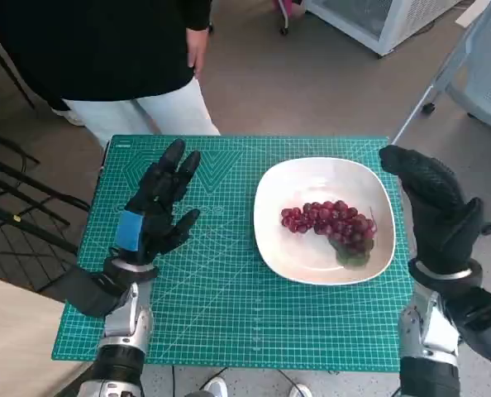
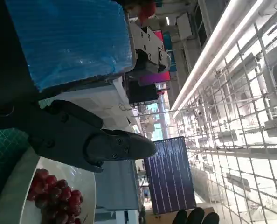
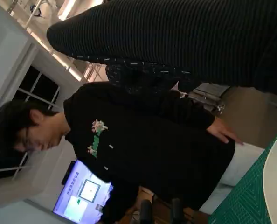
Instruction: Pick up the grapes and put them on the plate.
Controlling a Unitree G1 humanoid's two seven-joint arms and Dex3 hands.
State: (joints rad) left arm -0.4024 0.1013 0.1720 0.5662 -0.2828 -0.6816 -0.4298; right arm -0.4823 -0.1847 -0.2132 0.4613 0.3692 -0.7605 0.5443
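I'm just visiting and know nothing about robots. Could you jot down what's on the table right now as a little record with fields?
surface: green cutting mat covering the small table
plate: white plate on the mat's right half
grapes: red grapes lying on the plate
left robot hand: left robot hand over the mat left of the plate, fingers spread, holding nothing
right robot hand: right robot hand at the plate's right edge, holding nothing visible
task state: grapes already on the plate
nearby: a person stands behind the table

Counts on the table

Sitting here: 1 bunch of grapes [image 1: 330,223], 1 plate [image 1: 272,240], 1 green mat [image 1: 221,298], 1 person [image 1: 105,50] standing by.
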